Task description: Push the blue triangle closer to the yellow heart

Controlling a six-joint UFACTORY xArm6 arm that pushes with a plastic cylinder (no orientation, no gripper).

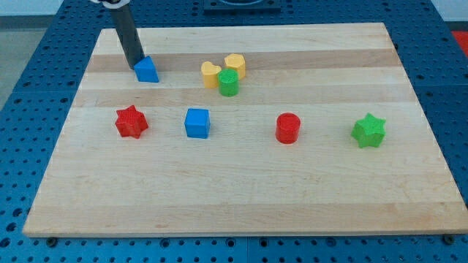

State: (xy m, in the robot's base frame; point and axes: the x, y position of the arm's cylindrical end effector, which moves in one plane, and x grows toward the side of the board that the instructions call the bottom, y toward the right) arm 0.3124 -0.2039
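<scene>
No text, label, brand, number or sign can be read anywhere in the view; the pale wooden board (241, 183) carries only its grain, and the small coloured plastic blocks on it show plain, unmarked faces.
</scene>
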